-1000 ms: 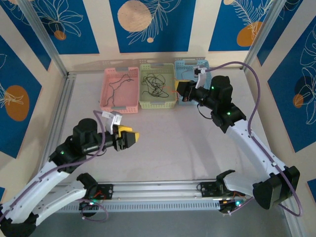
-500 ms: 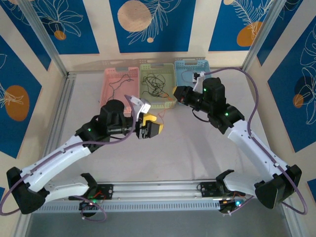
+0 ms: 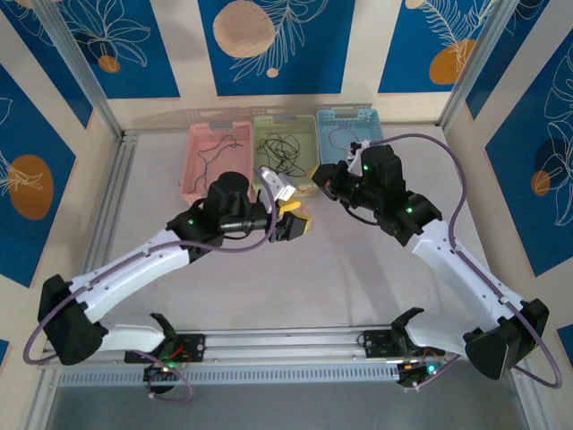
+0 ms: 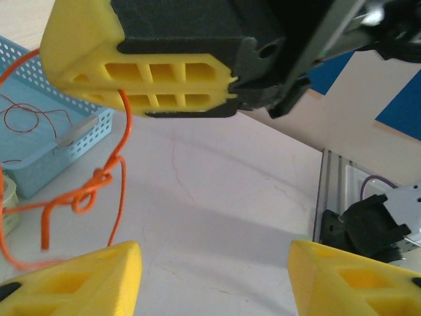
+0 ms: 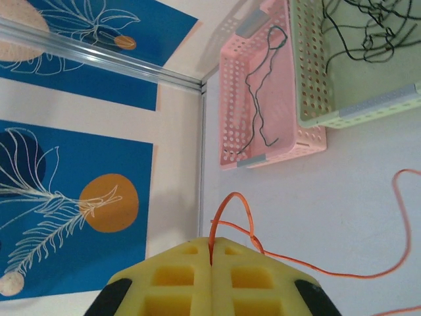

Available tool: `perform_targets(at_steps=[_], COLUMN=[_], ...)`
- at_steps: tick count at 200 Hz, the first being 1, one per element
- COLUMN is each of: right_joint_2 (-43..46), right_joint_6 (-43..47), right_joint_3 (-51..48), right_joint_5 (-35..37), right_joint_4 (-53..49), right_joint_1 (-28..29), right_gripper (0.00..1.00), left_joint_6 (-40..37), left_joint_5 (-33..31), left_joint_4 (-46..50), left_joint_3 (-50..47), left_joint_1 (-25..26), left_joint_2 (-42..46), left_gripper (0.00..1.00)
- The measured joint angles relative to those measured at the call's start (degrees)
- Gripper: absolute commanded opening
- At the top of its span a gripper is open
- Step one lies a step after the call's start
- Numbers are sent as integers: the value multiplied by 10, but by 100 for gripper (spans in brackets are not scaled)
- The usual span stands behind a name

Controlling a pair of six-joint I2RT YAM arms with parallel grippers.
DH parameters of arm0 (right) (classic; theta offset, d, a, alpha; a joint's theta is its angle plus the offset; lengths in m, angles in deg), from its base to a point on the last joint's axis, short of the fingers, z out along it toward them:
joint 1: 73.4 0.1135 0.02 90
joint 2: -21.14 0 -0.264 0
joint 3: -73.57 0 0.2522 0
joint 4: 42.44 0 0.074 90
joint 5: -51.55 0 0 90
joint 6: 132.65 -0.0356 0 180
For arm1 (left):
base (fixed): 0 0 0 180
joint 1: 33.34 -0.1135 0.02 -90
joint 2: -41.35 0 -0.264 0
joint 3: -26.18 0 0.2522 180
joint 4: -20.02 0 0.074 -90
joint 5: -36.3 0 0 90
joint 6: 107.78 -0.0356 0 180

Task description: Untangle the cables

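Bright, even light with soft shadows, nearest parts blurred

A pale grey counter [image 3: 340, 269] with faint scuffs sits inside a frame of aluminium posts [image 3: 81, 67], with a slotted rail [image 3: 286, 345] along its near edge. The walls [image 3: 188, 107] around it are cream, hung with blue panels [image 3: 273, 45] that carry white leaf drawings and orange or peach discs. The light is even and soft, and shadows on the counter are faint.
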Motion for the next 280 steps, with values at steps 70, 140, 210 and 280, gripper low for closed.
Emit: perform_targets(at_steps=[70,140,210,280], right_joint_2=[4,29,46,49], right_joint_6=[-46,-67,-67,-66], right_joint_3=[0,0,-6,-38], right_joint_5=[1,5,0,-5], right_joint_4=[-12,-12,-13,-16], right_joint_1=[14,17,-33,-160], right_gripper=[0,0,0,0], left_joint_6=[-15,-24,-10,24], left_joint_5=[-34,-88,-88,-79], left_joint_4=[-47,-82,-122,-106], left_joint_3=[5,6,-80,-227], left_joint_1=[0,0,1,5], left_joint_2=[-55,-121,-57,174], left_gripper=[59,38,0,0])
